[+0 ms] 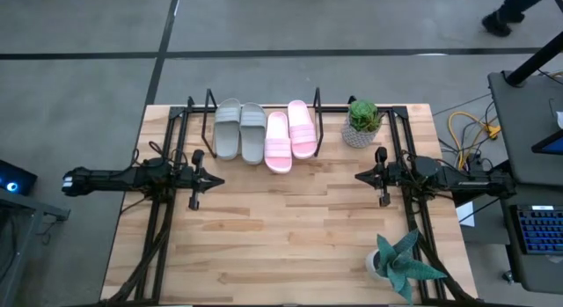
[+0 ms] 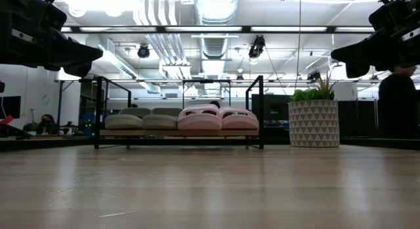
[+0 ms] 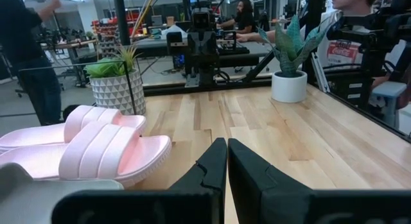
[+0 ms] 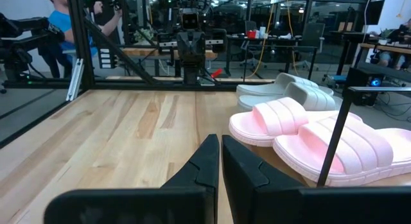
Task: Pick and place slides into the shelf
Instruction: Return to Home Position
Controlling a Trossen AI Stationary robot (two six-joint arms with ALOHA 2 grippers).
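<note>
Bright, even light from ceiling lamps (image 2: 215,4), glaring white in the low view; faint shadows on the table (image 1: 281,241).

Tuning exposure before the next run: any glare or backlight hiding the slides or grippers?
Low view: ceiling lights backlight the scene, so left gripper and right gripper show as silhouettes; slides on the shelf are readable. High view: even light, no glare on the table. Wrist views: mild sheen on the table only.

Four slides (image 1: 253,131) side by side on the shelf (image 2: 177,132)
</note>
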